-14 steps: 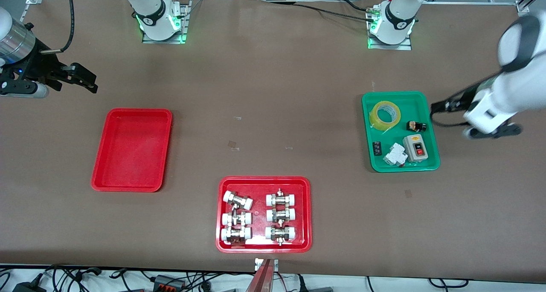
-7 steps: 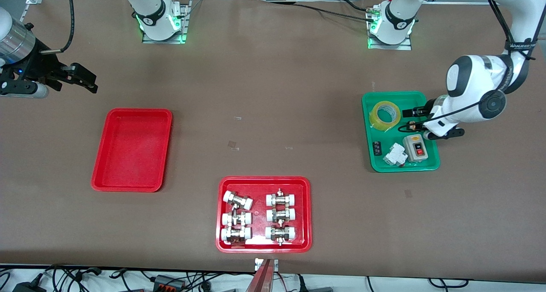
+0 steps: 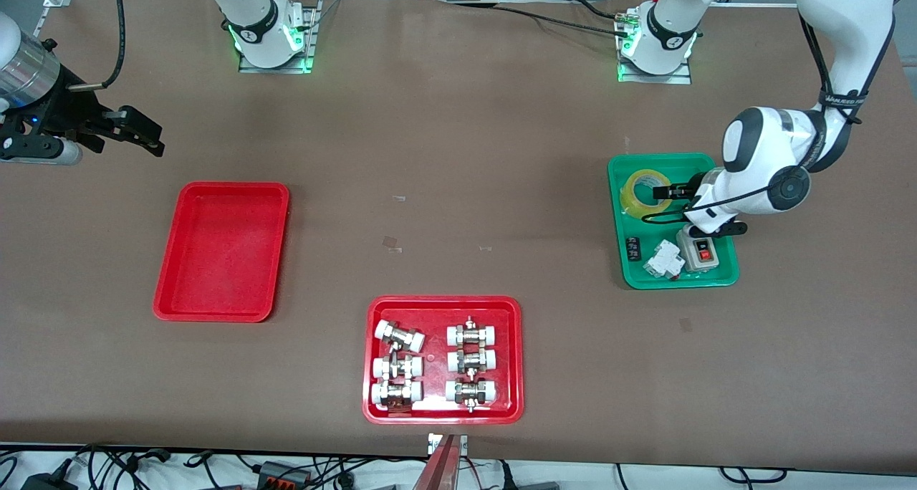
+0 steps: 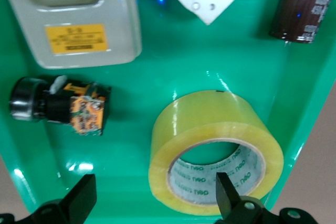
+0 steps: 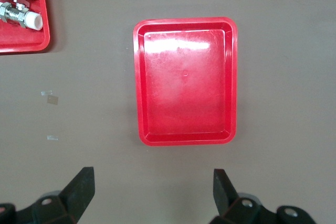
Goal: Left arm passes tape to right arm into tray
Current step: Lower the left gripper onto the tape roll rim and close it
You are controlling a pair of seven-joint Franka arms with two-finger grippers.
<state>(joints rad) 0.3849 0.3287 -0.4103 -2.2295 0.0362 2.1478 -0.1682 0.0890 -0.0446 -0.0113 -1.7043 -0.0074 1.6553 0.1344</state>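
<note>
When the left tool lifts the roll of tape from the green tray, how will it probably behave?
The tape is a hollow ring, so probably light and fairly stiff. Its glossy yellowish wall may be slippery. It lies flat in the green tray; set on edge, it could roll.

My left arm comes down from its base in a high arch, the elbow bent back, the wrist turned toward the middle of the counter. My left pincer (image 3: 672, 191) hangs low, its two dark fingers (image 4: 227, 195) spread wide apart and holding nothing. One finger reaches into the hollow of the tape (image 4: 215, 153), the other stands clear of the roll's outer wall. My right arm waits at its own end of the counter, raised above the bare top. My right pincer (image 3: 136, 133) is also spread wide and empty, its fingertips (image 5: 80, 187) pointing down.
</note>
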